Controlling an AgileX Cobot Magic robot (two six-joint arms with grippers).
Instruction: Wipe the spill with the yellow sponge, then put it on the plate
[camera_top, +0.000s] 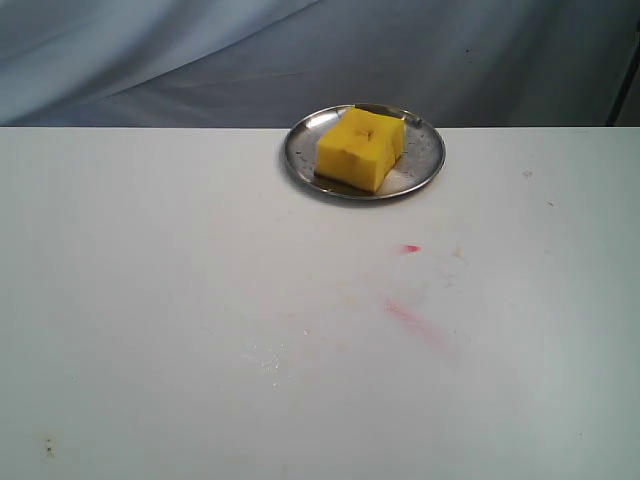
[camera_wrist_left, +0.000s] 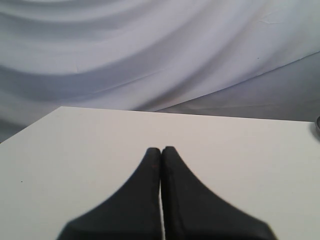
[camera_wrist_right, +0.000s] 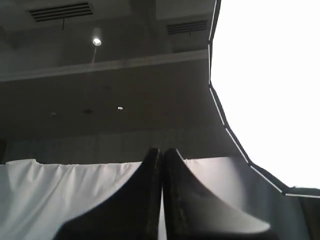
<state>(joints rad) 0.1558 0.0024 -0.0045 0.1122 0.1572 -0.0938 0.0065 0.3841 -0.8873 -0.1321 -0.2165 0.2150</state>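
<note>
The yellow sponge lies on the silver plate at the table's far edge in the exterior view. No yellowish spill shows on the table. Neither arm appears in the exterior view. My left gripper is shut with nothing between its fingers, above the white table well back from its far left corner; a sliver of the plate shows at the frame edge. My right gripper is shut and empty, pointing up at the ceiling and a grey backdrop.
Faint pink-red smears and a small red dot mark the white table. A few pale crumbs lie near the middle. A grey cloth backdrop hangs behind the table's far edge.
</note>
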